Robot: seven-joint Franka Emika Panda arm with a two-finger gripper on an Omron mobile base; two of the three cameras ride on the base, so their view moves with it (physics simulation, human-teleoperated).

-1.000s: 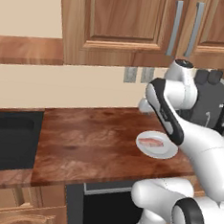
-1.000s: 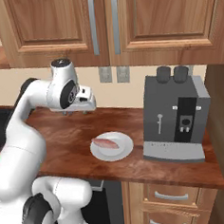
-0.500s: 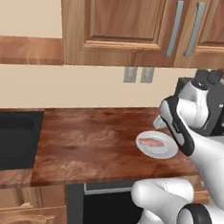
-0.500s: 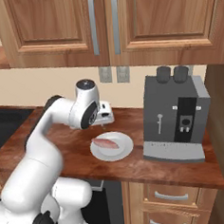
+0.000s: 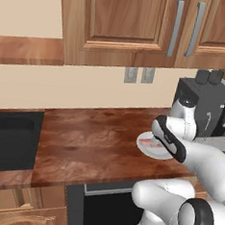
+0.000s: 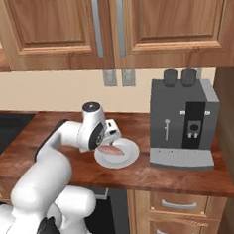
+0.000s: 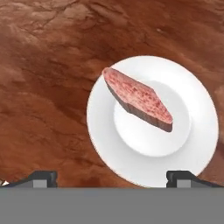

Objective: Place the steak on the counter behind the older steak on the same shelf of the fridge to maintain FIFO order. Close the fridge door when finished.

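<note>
The steak [image 7: 138, 99] is a flat pink slab streaked with darker red, lying across the middle of a white plate [image 7: 192, 148]. That plate sits on the glossy reddish-brown counter [image 5: 92, 141], near its front edge and just beside the coffee machine [image 6: 181, 124].

A white plate [image 7: 192, 144] lies flat on the worktop, round with a shallow sunken centre. Just beside it stands a grey coffee machine [image 6: 184, 121] with a black front panel and two dark knobs on top, close to the back wall. Above, two wooden wall cabinets [image 6: 62, 29] carry vertical metal bar handles [image 6: 97, 27]. A pair of wall outlets [image 6: 117, 78] sits on the beige wall beneath them. A black sink [image 5: 8, 139] is set in well apart from the plate. Drawers [image 6: 173, 206] sit below the machine.
</note>
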